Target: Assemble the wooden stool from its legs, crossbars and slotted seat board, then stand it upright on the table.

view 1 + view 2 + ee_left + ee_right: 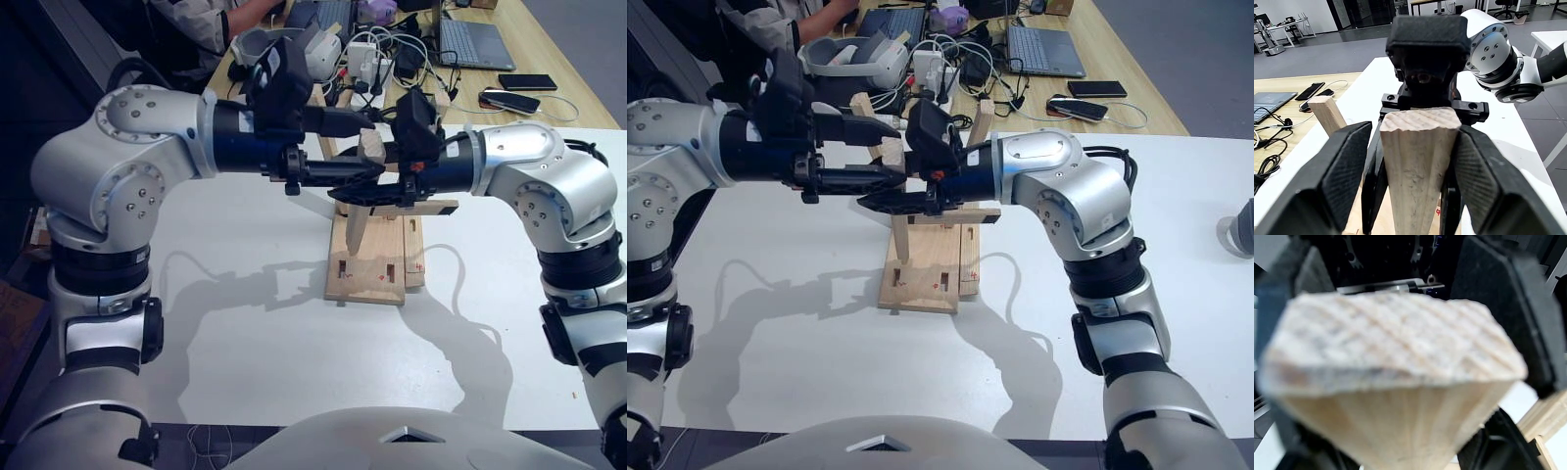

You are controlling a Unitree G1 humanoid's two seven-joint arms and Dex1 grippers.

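Pale slotted wooden seat board (377, 279) lies flat on white table (245, 225), mid-table. Light square-section wooden leg (357, 227) is held upright just above the board's left part. Black left gripper (366, 147) enters from left and black right gripper (361, 182) from right. Both are at the leg's upper end, above the board. Short wooden crossbar (965, 216) is above the board. Behind the table is a wood-topped desk (578, 88). Grey laptop (472, 41) sits on it, with a dark flat phone (509, 100) nearer, to its right.
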